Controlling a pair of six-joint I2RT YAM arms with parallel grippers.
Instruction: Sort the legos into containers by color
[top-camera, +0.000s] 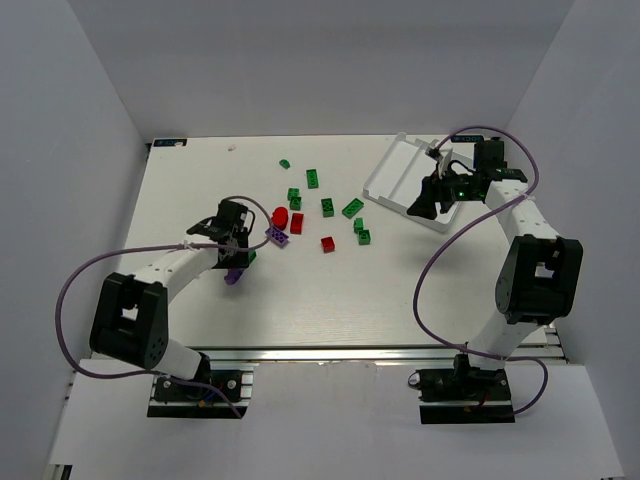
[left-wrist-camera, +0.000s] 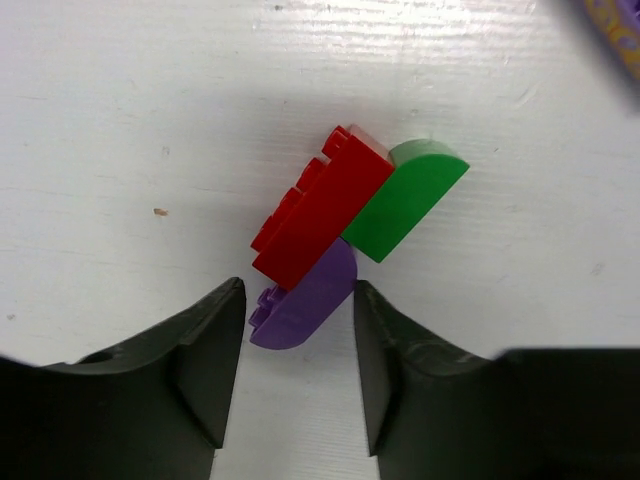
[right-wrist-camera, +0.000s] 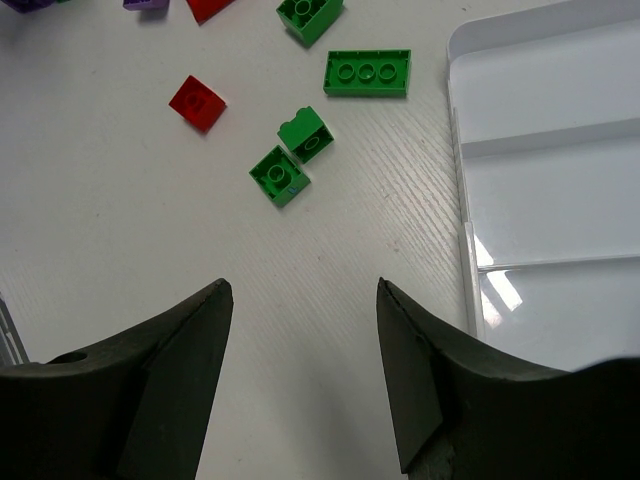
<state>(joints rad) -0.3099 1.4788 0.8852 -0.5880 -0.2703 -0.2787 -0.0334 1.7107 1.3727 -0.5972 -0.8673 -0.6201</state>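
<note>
Left claw (left-wrist-camera: 298, 325) stands half open astride the purple brick (left-wrist-camera: 305, 300), not clearly pinching; red brick (left-wrist-camera: 315, 215) and green brick (left-wrist-camera: 405, 205) crowd it just beyond. Light, stiff, slick plastic: pinch its flat sides. Right claw (right-wrist-camera: 305, 300) gapes empty, tray (right-wrist-camera: 470, 200) at its right. Smooth white bench (right-wrist-camera: 100, 220), plain walls (top-camera: 80, 100) close round

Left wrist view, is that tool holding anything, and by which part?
Cannot be told: the left tool brackets the lower end of the purple brick lying on the table, but a firm pinch isn't clear.

Scattered legos (top-camera: 327, 207) lie near the white tray (top-camera: 398, 165).
</note>
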